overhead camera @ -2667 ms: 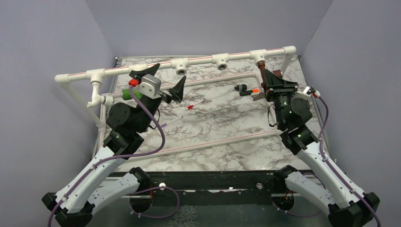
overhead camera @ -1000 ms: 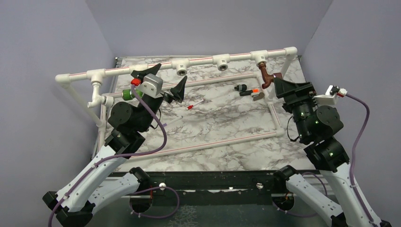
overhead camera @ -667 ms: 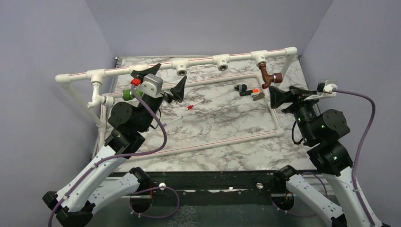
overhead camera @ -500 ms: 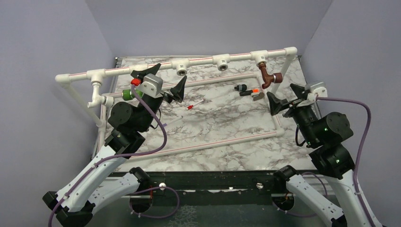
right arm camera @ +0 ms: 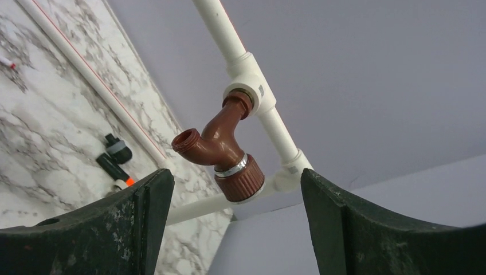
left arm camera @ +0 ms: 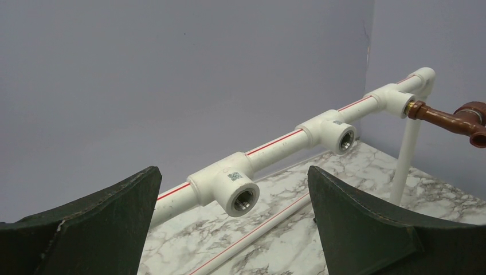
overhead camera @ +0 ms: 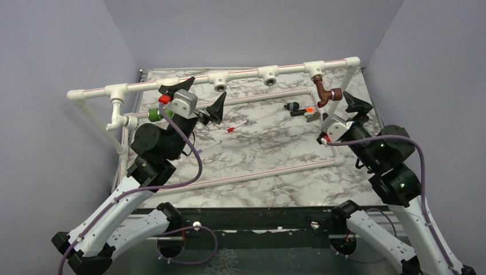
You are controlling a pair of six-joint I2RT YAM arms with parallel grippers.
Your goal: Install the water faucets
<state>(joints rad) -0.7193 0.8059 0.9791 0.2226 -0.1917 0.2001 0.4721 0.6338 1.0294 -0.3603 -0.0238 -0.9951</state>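
The copper-coloured water faucet (overhead camera: 325,95) hangs screwed into the far-right T-fitting (overhead camera: 314,67) of the white pipe frame. In the right wrist view this faucet (right arm camera: 220,146) sits just ahead of my right gripper (right arm camera: 236,229), whose jaws are open and apart from it. From above, the right gripper (overhead camera: 344,113) is just right of the faucet. The green faucet (overhead camera: 153,114) lies against a white fitting (overhead camera: 129,121) at the left, partly hidden by my left wrist. My left gripper (overhead camera: 198,97) is open and faces an empty T-fitting (left arm camera: 232,186).
The top rail (overhead camera: 240,73) carries two empty threaded T-fittings, side by side in the middle. A small black piece with an orange tip (overhead camera: 301,110) lies near the copper faucet. A thin red-tipped stick (overhead camera: 232,129) lies mid-table. Lower frame pipes (overhead camera: 258,171) run across the marble.
My right gripper let go of the copper faucet, drew back to the right and rolled over, and now faces the faucet again with open jaws. The left arm has not moved.
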